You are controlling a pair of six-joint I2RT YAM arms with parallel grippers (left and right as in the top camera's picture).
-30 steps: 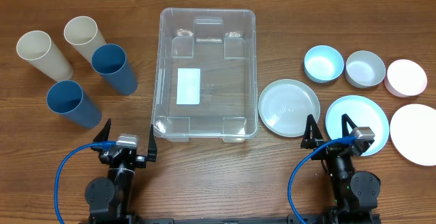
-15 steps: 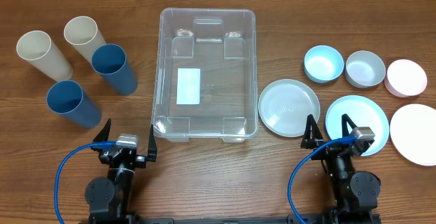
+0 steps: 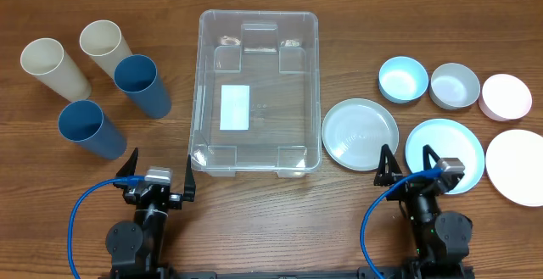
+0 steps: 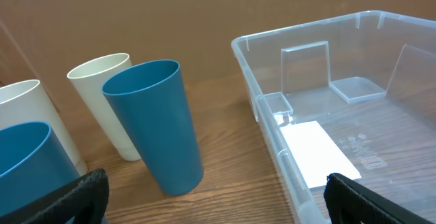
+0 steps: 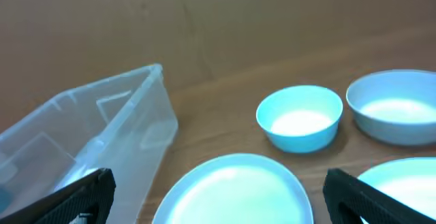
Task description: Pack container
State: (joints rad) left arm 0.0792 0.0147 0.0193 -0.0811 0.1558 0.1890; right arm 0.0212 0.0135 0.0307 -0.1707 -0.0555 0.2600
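1. Container (image 3: 280, 114) sits mid-table (image 3: 271, 220), toward the far edge.
2. Left gripper (image 3: 160, 159), jaws wide and empty, sits just off its near-left corner.
3. Right gripper (image 3: 408, 152), equally wide and empty, sits right of its near-right corner, apart.

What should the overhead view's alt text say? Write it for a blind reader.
An empty clear container sits centre, with two cream cups and two blue cups upright on its left, plates and bowls on its right. The left gripper and right gripper sit open below.
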